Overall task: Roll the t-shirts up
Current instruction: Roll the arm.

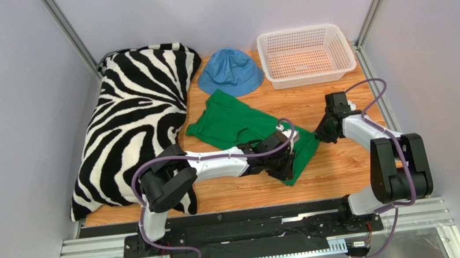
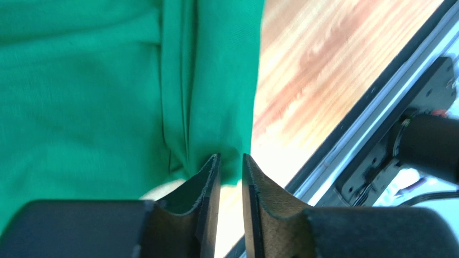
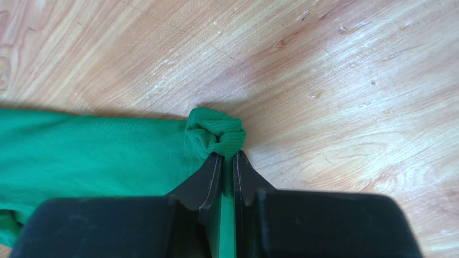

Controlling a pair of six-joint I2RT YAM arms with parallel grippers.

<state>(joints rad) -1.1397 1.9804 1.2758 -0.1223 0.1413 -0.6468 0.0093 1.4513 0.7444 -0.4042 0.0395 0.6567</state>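
We see the right gripper (image 3: 226,157) clamped on a bunched corner of the green t-shirt (image 1: 231,119); the left gripper (image 2: 230,159) stands slightly parted at its hem.

Lab test cell, panelled aluminium frame (image 1: 71,33)

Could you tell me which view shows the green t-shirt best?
The top external view: the whole green t-shirt shows there, partly under the left arm. The left wrist view shows only creased cloth by one edge; the right wrist view only a bunched corner pinched in the right gripper.
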